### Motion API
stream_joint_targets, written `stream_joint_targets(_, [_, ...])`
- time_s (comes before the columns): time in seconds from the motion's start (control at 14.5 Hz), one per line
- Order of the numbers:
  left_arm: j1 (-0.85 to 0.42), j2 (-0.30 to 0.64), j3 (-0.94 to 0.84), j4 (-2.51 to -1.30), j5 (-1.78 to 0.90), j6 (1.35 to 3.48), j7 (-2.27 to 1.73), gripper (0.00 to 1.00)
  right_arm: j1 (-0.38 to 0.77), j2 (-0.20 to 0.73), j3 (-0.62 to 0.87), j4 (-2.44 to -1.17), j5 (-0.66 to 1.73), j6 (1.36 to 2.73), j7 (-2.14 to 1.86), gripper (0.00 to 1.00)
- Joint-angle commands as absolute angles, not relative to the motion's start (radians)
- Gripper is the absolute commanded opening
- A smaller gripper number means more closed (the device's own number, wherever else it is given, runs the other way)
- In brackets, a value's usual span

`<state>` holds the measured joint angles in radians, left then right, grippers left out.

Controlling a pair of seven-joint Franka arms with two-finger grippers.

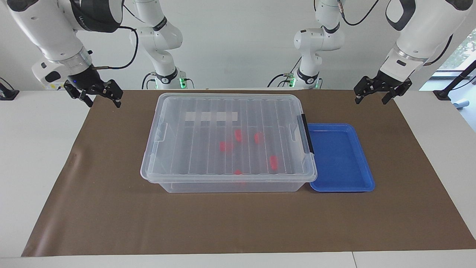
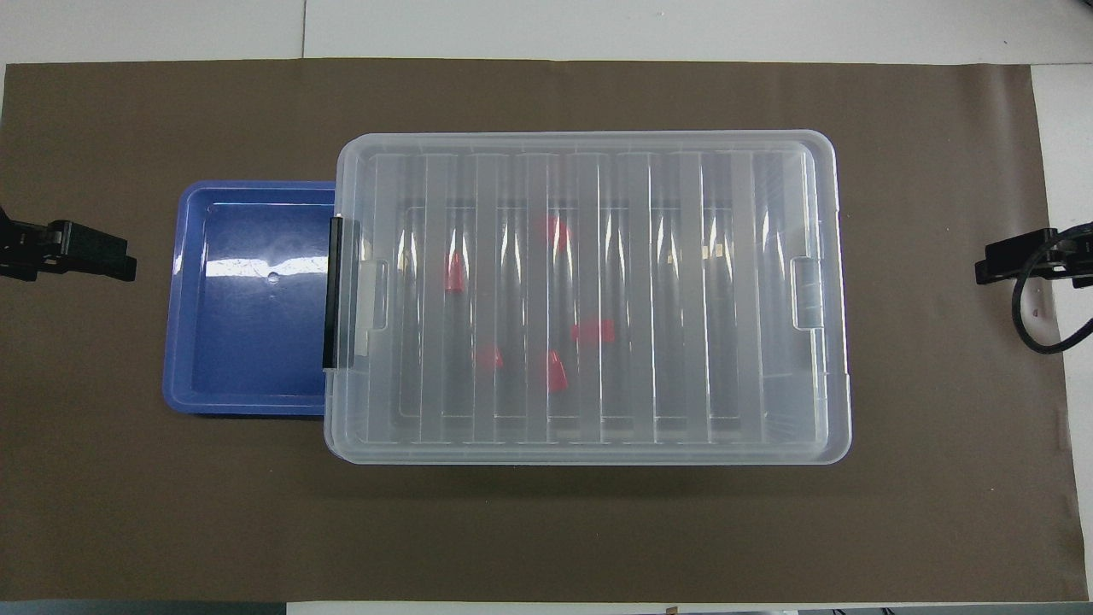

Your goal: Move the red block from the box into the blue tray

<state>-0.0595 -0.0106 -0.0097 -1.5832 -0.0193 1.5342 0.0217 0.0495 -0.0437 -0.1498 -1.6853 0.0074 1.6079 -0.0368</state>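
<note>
From the facing view, the box (image 1: 228,143) stands closed with red blocks (image 1: 273,162) inside, and the blue tray (image 1: 340,158) touches its latch end. Both the left gripper (image 1: 382,90) and the right gripper (image 1: 95,93) hang with fingers apart. From overhead, the lid (image 2: 589,295) covers all five blocks; both arms wait at the table's ends.

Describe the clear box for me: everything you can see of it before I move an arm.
The box is a large clear plastic bin, lying flat on the brown mat. Its ribbed see-through lid is on, with a white label strip showing near the robots' edge. A black latch sits on the end toward the left arm, where the lid's rim overlaps the blue tray. Five red blocks show through the lid. Neither gripper touches it.
</note>
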Motion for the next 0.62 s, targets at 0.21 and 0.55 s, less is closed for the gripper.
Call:
stream_joint_targets(0.21, [-0.051,-0.021,-0.011,-1.598,-0.031,1.539,0.031,1.00,0.034,-0.049,-0.140,-1.690,0.003,1.617,-0.057,1.00])
stream_joint_targets(0.55, [-0.051,-0.021,-0.011,-1.598,-0.031,1.539,0.031,1.00,0.043,-0.052,-0.140,-1.709,0.012,1.681,-0.015,1.00])
